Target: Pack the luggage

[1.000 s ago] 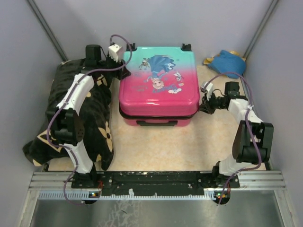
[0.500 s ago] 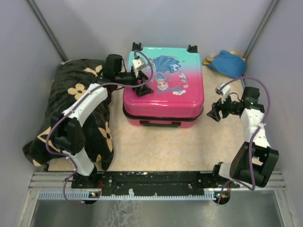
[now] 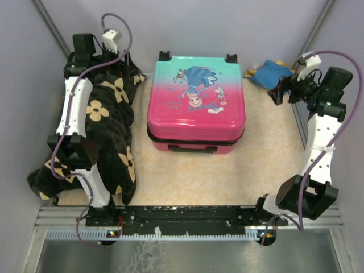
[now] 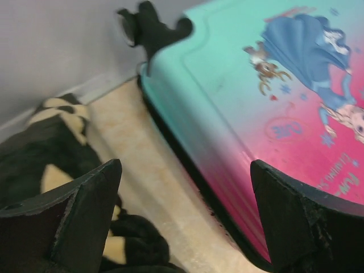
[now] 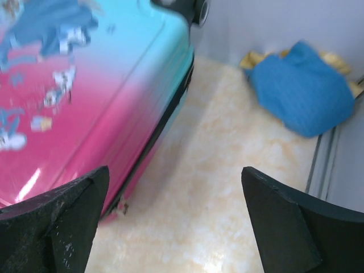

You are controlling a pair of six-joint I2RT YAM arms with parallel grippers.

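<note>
Plainly, left gripper [image 4: 185, 170] and right gripper [image 5: 174, 173] gape wide, empty, beside the luggage [image 3: 196, 108].

A big black blanket [image 3: 111, 122] with tan flowers lies bunched along the left edge of the beige, marbled bench [image 3: 187, 176], reaching from the far left corner almost to the near edge. In the far right corner sits a crumpled blue cloth [image 3: 270, 74], bits of yellow showing at its edges, close against the grey wall [image 3: 227, 28].
</note>
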